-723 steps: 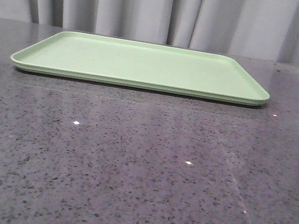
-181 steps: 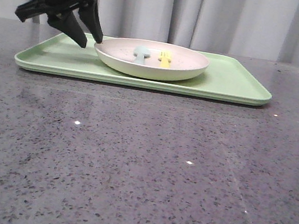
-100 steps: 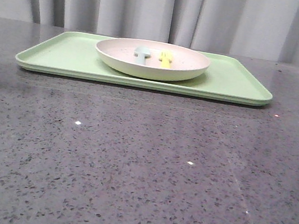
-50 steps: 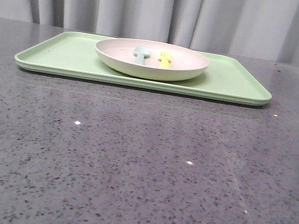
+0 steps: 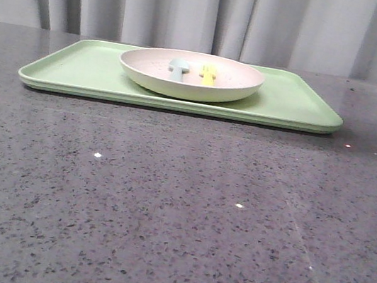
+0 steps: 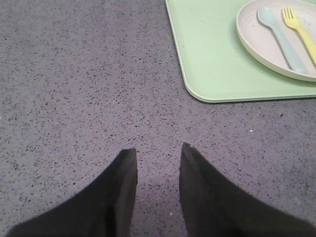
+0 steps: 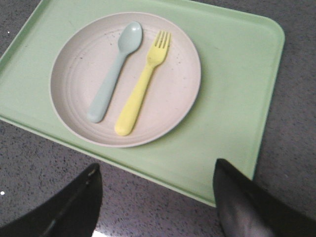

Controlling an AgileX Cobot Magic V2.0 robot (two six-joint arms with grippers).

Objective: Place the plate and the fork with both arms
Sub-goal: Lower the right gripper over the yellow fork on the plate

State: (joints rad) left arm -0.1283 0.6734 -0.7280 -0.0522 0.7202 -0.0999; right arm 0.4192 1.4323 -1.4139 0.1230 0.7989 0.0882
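Note:
The cream-pinkish speckled plate (image 5: 191,75) sits on the light-green tray (image 5: 78,70), about at the tray's middle. The yellow fork (image 5: 208,73) lies in the plate beside a pale blue spoon (image 5: 178,68). The right wrist view shows the plate (image 7: 173,94) with the fork (image 7: 140,91) and spoon (image 7: 112,74) side by side. My right gripper (image 7: 155,168) is open and empty, above the tray's near edge. My left gripper (image 6: 158,148) is open and empty over bare table, off the tray's corner (image 6: 207,69); the plate (image 6: 261,42) is at that view's edge. Neither gripper shows in the front view.
The dark speckled stone table (image 5: 176,218) stretches from the tray to the front edge. Grey curtains (image 5: 209,12) hang behind the table.
The plate with fork and spoon came onto the tray. The left gripper was at the plate's left rim 1.8 s ago and has left the front view. Nothing on the table has moved in the last second.

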